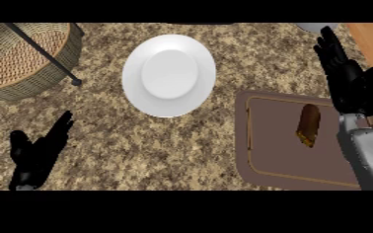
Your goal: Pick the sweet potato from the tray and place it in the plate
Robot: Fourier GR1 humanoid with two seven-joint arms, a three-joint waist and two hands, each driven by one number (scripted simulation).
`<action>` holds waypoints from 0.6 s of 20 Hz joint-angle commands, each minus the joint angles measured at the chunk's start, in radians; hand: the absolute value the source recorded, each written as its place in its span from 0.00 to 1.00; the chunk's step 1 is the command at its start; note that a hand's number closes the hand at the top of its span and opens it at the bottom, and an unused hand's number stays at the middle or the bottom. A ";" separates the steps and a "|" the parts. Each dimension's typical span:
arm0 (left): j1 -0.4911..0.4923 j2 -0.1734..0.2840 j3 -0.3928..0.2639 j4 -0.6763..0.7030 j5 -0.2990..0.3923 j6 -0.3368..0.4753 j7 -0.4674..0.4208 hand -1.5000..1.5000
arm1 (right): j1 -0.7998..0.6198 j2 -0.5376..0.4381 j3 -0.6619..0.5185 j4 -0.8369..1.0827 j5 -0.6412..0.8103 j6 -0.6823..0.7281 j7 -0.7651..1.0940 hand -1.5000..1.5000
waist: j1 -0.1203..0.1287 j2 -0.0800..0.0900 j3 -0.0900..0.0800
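Observation:
A brown sweet potato [309, 124] lies lengthwise on the dark brown tray [270, 148] at the lower right of the counter. The white round plate [169, 75] sits to the upper left of the tray, with nothing on it. My right hand [342, 71] hovers at the right edge, just beyond and to the right of the sweet potato, with its fingers straight and open, touching nothing. My left hand [38, 153] rests open at the lower left, fingers pointing up, far from both tray and plate.
A woven wicker basket [33, 57] with a dark handle stands at the upper left. A pale object [315, 27] and an orange-brown surface [360, 39] show at the top right corner. The counter is speckled stone.

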 commanded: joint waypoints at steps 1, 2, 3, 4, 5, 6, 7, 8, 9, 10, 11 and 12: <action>-0.094 -0.019 0.010 0.002 -0.044 0.009 -0.026 0.50 | -0.049 0.058 0.075 0.115 0.092 -0.007 -0.048 1.00 | -0.002 0.004 0.008; -0.065 0.025 0.043 -0.088 -0.021 -0.011 -0.061 0.50 | -0.075 0.038 0.094 0.118 0.099 0.005 -0.011 1.00 | 0.014 0.007 0.007; -0.063 0.054 0.045 -0.189 -0.030 0.002 -0.039 0.50 | -0.049 0.033 0.138 0.120 0.122 0.025 -0.001 1.00 | 0.010 0.009 0.007; -0.037 0.109 0.084 -0.205 -0.041 -0.010 -0.072 0.50 | -0.047 0.042 0.164 0.128 0.133 0.033 0.006 1.00 | 0.015 0.005 0.004; -0.044 0.131 0.080 -0.220 -0.072 -0.014 -0.088 0.50 | -0.072 0.040 0.188 0.142 0.145 0.053 0.025 1.00 | 0.017 0.007 0.001; -0.079 0.121 0.087 -0.258 -0.081 -0.003 -0.134 0.50 | -0.071 0.039 0.219 0.171 0.173 0.063 0.029 1.00 | 0.026 0.009 0.002; -0.008 0.158 0.077 -0.207 -0.088 -0.020 -0.090 0.50 | -0.019 -0.160 0.281 0.221 0.373 0.065 0.080 1.00 | 0.015 0.013 -0.046; -0.050 0.139 0.080 -0.239 -0.077 -0.020 -0.106 0.50 | -0.015 -0.187 0.311 0.254 0.439 0.047 0.112 1.00 | 0.005 0.014 -0.033; -0.092 0.131 0.079 -0.271 -0.072 -0.026 -0.122 0.50 | -0.026 -0.198 0.359 0.278 0.500 0.048 0.142 1.00 | 0.016 0.017 -0.022; -0.134 0.106 0.078 -0.286 -0.062 -0.018 -0.125 0.50 | -0.032 -0.148 0.361 0.311 0.541 -0.036 0.187 1.00 | 0.006 0.021 -0.007; -0.167 0.090 0.081 -0.295 -0.056 -0.003 -0.113 0.50 | -0.039 -0.093 0.352 0.328 0.577 -0.135 0.222 1.00 | -0.005 0.015 0.002; -0.196 0.066 0.070 -0.297 -0.059 0.012 -0.105 0.50 | -0.036 -0.002 0.355 0.347 0.600 -0.235 0.222 0.00 | -0.008 0.015 0.007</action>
